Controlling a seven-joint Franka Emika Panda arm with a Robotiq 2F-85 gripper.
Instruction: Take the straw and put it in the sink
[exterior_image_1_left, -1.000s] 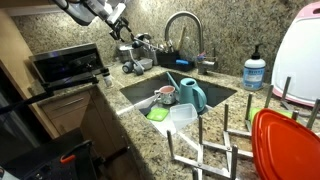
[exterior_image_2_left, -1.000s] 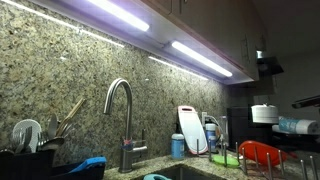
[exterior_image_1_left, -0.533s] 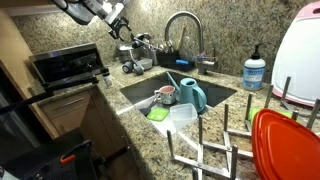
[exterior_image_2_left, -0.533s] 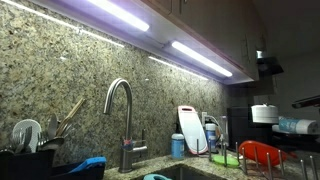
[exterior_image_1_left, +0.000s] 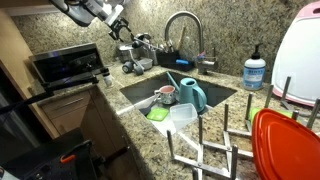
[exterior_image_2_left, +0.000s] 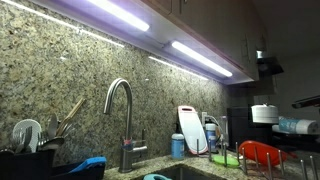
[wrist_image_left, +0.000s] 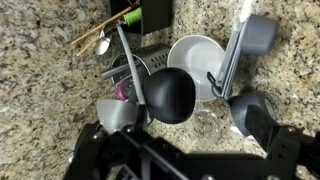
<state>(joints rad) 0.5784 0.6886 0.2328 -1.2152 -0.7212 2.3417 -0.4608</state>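
Observation:
In an exterior view my gripper (exterior_image_1_left: 119, 21) hangs open high at the back left, above a cluster of cups and utensils (exterior_image_1_left: 133, 58) left of the faucet (exterior_image_1_left: 184, 30). The sink (exterior_image_1_left: 218, 94) lies in front of it, set into speckled granite. Looking down in the wrist view, the open gripper (wrist_image_left: 183, 113) holds nothing. Beneath it lie a black ladle (wrist_image_left: 172, 95), a white bowl (wrist_image_left: 196, 54) and a clear glass (wrist_image_left: 205, 122). The ladle's thin pale handle lies slanted across the black rack, up and left of the fingers.
In the sink are a teal jug (exterior_image_1_left: 192, 96), a green sponge (exterior_image_1_left: 158, 114) and a clear tub (exterior_image_1_left: 182, 114). A toaster oven (exterior_image_1_left: 66, 65) stands left, a soap bottle (exterior_image_1_left: 254, 71) right, and a dish rack with a red plate (exterior_image_1_left: 284, 146) in front. A grey measuring cup (wrist_image_left: 254, 35) lies beside the bowl.

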